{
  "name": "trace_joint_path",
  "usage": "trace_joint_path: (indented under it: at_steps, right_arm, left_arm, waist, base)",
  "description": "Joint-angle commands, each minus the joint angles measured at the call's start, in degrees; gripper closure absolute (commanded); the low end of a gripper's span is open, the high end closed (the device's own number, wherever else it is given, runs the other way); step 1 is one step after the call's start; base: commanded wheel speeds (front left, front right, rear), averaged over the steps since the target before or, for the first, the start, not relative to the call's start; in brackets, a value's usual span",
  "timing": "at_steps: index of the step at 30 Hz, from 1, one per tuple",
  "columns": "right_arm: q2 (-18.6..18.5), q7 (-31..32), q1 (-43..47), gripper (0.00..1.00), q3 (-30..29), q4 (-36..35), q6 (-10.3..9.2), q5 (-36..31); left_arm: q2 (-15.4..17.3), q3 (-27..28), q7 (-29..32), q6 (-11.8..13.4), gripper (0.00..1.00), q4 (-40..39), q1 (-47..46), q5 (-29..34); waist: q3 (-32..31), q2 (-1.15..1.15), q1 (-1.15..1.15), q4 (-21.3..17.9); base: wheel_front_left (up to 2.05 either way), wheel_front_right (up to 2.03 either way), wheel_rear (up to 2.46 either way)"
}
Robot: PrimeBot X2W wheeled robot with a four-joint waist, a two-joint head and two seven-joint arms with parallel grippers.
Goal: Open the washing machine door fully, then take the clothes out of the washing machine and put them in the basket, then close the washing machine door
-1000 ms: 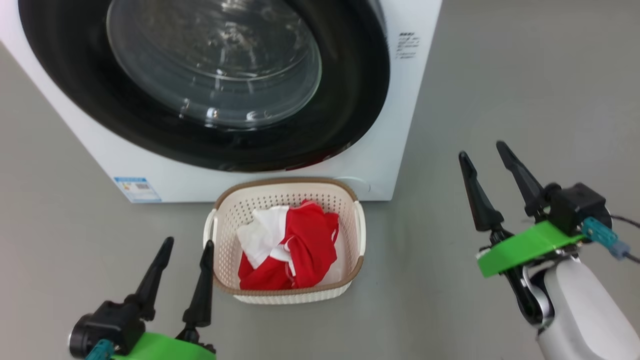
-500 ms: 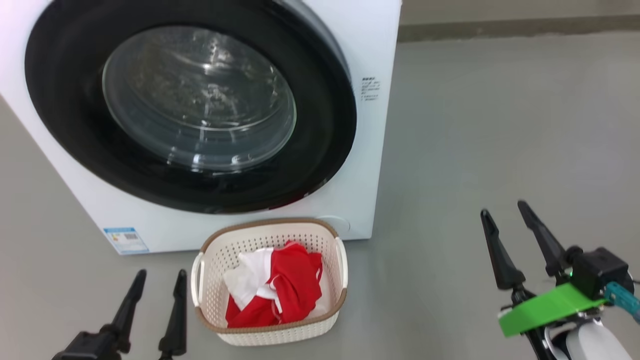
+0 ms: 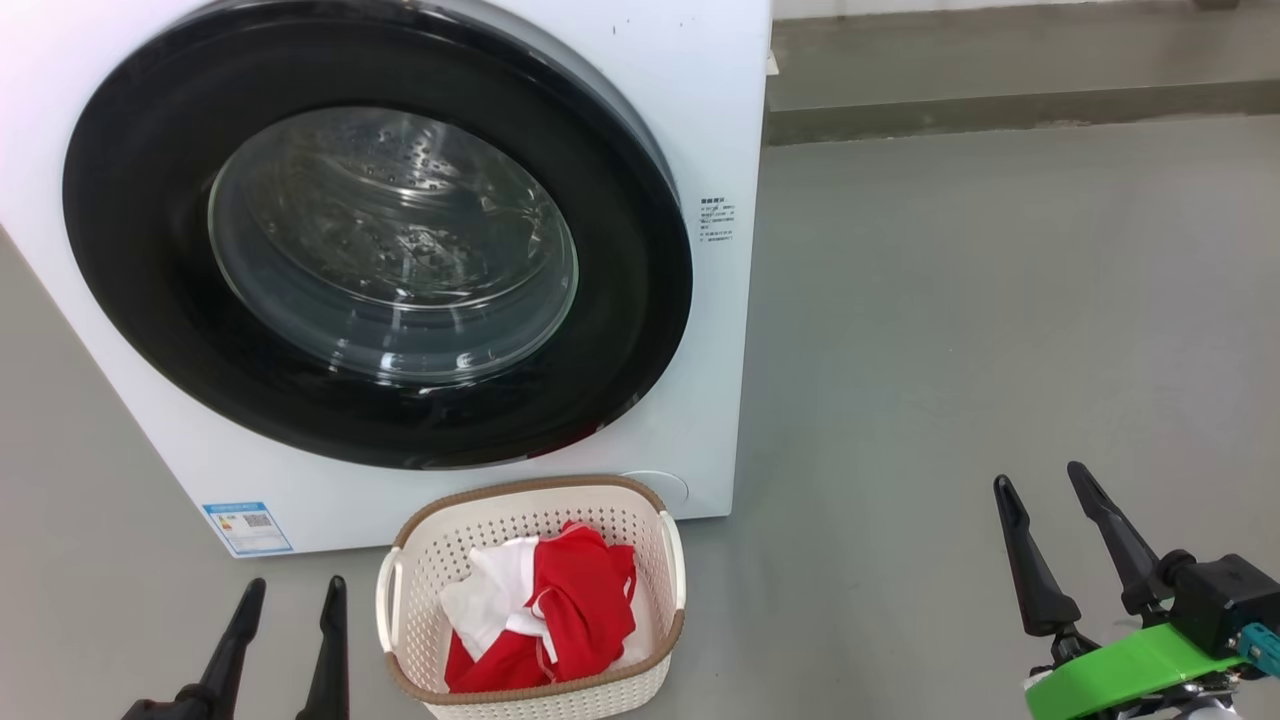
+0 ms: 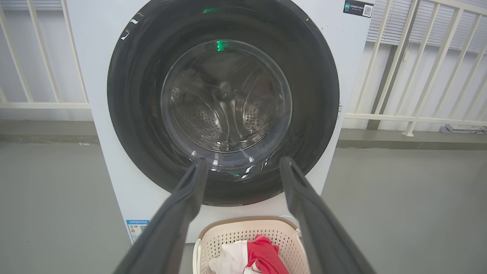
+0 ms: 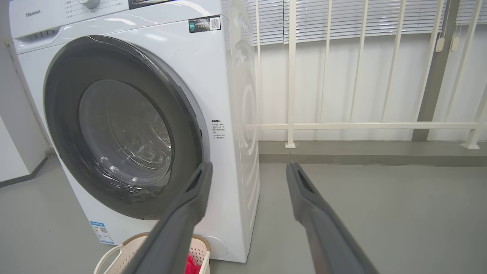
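Floor (image 3: 1000, 300) is smooth grey w/ a dull sheen & only soft shadows; light is even, diffuse. At the back it meets a low raised kerb (image 5: 380, 152), same grey w/ a darker front edge. On the kerb stands a cream-white metal railing (image 5: 291, 76): slim vert. bars, one horiz. rail low down, posts on small base plates. Behind the railing there's a pale back wall (image 5: 338, 87) below & closed white horiz. blinds (image 5: 342, 19) above. A dark grey pillar (image 5: 433, 76) rises toward the right wrist view's right, w/ two pale blind-cord pulls (image 5: 440, 44) hanging by it. At that view's left edge is a white side wall (image 5: 11, 152) w/ dark skirting (image 5: 23, 177).
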Motion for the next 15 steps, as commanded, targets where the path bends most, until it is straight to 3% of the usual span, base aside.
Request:
trace_joint_path:
  at_steps: [1,9,10,15]
  right_arm:
    - [-1.0,-0.3,-0.8,0.00,1.1,-1.7,-0.06,0.0]
    - [-1.2,-0.3,-0.3,0.00,1.4,-1.9,-0.06,0.1]
    - [-0.2,0.0,0.8,1.00,0.1,-0.3,0.00,0.0]
    - [1.4,0.1,2.5,1.00,0.2,3.1,0.00,0.2]
  left_arm:
    - [0.7,2.1,-0.4,-0.3,0.00,-1.4,-1.0,0.6]
    - [0.8,2.1,-0.4,-0.3,0.00,-1.8,-0.5,1.1]
    - [0.0,0.2,0.0,0.0,1.00,-0.2,0.1,0.6]
    - [-1.2,-0.2,0.5,0.1,1.00,3.2,1.3,0.7]
  waist:
    - [-0.2,0.00,0.00,-0.1]
    - [-0.4,0.00,0.00,-0.4]
    - [-0.4,0.00,0.00,-0.4]
    - [-0.4,0.00,0.00,-0.5]
  base:
    - [0.00,0.00,0.00]
    - [0.00,0.00,0.00]
    - [0.00,0.00,0.00]
    - [0.00,0.00,0.00]
